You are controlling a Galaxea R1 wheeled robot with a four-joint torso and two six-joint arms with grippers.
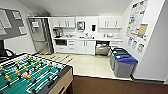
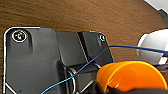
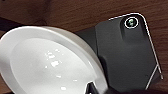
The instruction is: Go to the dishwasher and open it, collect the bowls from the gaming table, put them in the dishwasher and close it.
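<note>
The dishwasher [image 1: 102, 49] stands open at the far kitchen counter, its steel door folded down and its dark inside showing. The gaming table [image 1: 30, 75] with its green field and rods is close at my lower left. An orange bowl [image 2: 130, 75] hangs over the brown carpet, with my left gripper [image 2: 110, 88] shut on its rim. A white bowl [image 3: 47, 62] looms large in the right wrist view, and my right gripper [image 3: 95, 88] is shut on its edge.
Two bins stand along the right wall, one with a blue lid [image 1: 124, 65] and one with a green lid [image 1: 119, 53]. A steel fridge [image 1: 40, 35] is at the far left. Pale kitchen floor [image 1: 87, 65] begins beyond the brown carpet [image 1: 112, 86].
</note>
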